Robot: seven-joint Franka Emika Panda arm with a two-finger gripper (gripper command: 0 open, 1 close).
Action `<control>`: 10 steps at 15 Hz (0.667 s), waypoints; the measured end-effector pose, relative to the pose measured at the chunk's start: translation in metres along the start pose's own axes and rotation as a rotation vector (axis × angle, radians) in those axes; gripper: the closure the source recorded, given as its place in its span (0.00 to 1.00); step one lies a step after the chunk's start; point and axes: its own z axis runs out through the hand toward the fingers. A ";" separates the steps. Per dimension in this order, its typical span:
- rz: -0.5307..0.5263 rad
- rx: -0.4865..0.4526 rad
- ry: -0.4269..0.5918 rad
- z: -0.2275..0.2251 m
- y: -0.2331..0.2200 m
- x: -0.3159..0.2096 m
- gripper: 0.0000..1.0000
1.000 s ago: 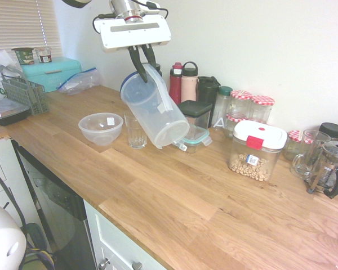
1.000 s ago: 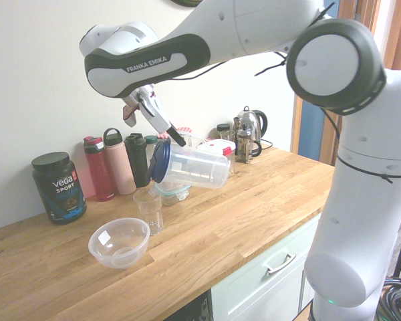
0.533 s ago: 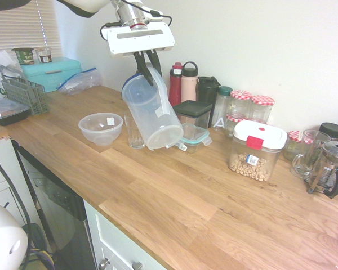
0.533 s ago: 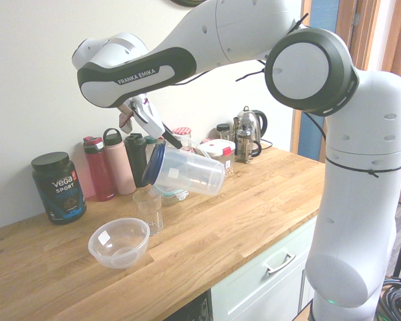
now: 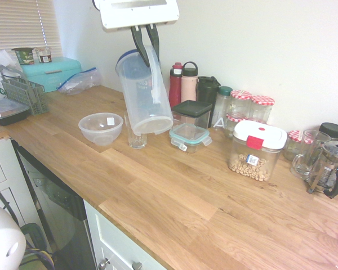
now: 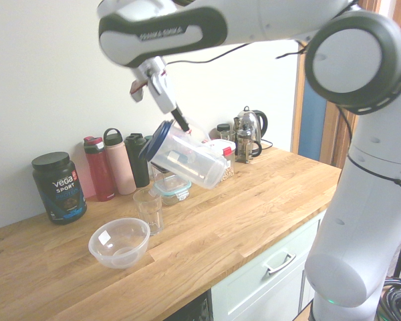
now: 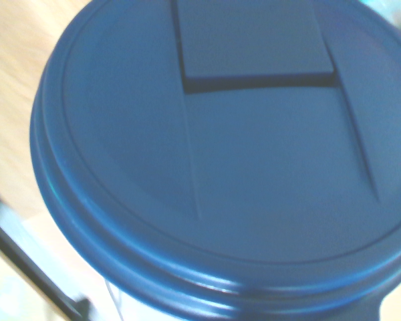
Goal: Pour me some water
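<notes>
gripping the tilted pitcher [image 5: 143,93] by its handle, your gripper [image 5: 145,38] hangs closed, the bowl [image 5: 101,129] toward eight o'clock in the first exterior view.

Bright, washed-out light here in both exterior views, the white wall [image 5: 270,45] glowing pale and nearly featureless! Daylight colour sits on the window blinds [image 5: 14,25] at the corner of the first exterior view, though whether it comes through them, I can't tell. Down on the wooden countertop [image 5: 158,185], shadows are soft and faint, with a pinkish cast toward the near right corner. Over to the second exterior view, and the lettering on the robot arm [image 6: 180,33] is smeared, while the Vega Sport tub [image 6: 59,188] reads clearly. And the wrist view: soft focus on the blue pitcher lid [image 7: 254,160], pale glints along its rim, the background thoroughly blurred.
</notes>
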 end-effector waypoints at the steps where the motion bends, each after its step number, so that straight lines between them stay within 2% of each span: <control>1: 0.051 0.035 0.021 -0.003 0.017 -0.012 1.00; 3: 0.156 0.092 0.057 0.010 0.044 -0.016 1.00; 6: 0.317 0.171 0.057 0.075 0.100 -0.016 1.00; 10: 0.521 0.273 0.048 0.128 0.152 -0.077 1.00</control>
